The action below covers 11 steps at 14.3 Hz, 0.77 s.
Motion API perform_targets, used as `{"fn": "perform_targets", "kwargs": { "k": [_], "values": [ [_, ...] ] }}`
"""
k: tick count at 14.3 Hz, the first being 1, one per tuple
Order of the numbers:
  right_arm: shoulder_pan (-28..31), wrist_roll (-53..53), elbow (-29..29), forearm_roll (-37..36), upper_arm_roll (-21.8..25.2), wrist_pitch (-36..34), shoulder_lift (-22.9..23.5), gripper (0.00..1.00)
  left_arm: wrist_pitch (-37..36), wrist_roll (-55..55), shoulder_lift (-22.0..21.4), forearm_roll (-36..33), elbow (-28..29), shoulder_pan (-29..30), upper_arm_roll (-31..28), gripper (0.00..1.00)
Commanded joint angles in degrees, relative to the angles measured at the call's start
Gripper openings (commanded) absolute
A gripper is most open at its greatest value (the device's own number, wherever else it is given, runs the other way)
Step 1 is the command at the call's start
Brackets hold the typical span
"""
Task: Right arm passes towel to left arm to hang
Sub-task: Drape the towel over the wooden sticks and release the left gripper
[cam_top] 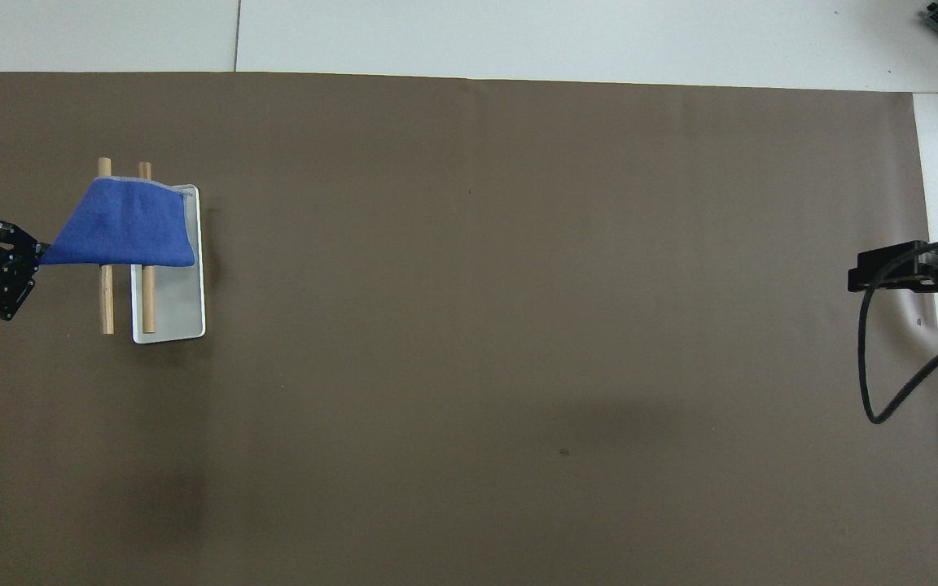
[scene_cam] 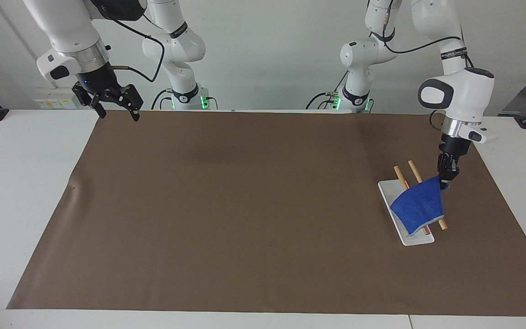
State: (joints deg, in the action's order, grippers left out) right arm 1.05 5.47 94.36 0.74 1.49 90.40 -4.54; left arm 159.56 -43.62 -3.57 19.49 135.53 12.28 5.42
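Observation:
The blue towel (scene_cam: 418, 205) lies draped over two wooden rods (scene_cam: 400, 173) of a small rack with a white base (scene_cam: 412, 239), at the left arm's end of the table. My left gripper (scene_cam: 445, 177) is shut on one corner of the towel and holds that corner up beside the rack. In the overhead view the towel (cam_top: 127, 224) covers the rods' (cam_top: 105, 301) farther halves, with the left gripper (cam_top: 25, 256) at its corner. My right gripper (scene_cam: 119, 114) is open and empty, raised over the middle of the mat's edge at the right arm's end, and also shows in the overhead view (cam_top: 884, 273).
A brown mat (scene_cam: 244, 205) covers most of the white table (scene_cam: 21, 192). The right arm's thick black cable (cam_top: 868, 366) sticks out in a loop beside its wrist.

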Motion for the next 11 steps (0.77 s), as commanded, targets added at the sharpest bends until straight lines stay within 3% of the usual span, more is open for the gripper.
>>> {"fn": "perform_targets", "kwargs": {
  "k": [1,3,9,11],
  "values": [
    [0.27,-1.86,1.26,0.14,1.05,-0.31,-1.26,1.00,-1.00,1.17,-1.97,0.20,2.02,-0.41,-0.58,0.79],
    [0.18,-1.78,1.18,0.14,1.06,-0.31,-1.17,1.00,-1.26,1.52,-1.79,0.20,1.93,0.46,-0.85,0.84],
    [-0.61,-1.34,1.26,0.05,1.24,-0.58,-1.26,1.00,-2.48,18.29,0.05,0.02,-2.53,1.26,-1.11,0.80],
    [-0.61,-1.34,1.26,0.05,1.24,-0.49,-1.26,1.00,-12.45,24.60,0.32,-1.72,-6.66,0.99,-1.11,0.77]
  ]
}}
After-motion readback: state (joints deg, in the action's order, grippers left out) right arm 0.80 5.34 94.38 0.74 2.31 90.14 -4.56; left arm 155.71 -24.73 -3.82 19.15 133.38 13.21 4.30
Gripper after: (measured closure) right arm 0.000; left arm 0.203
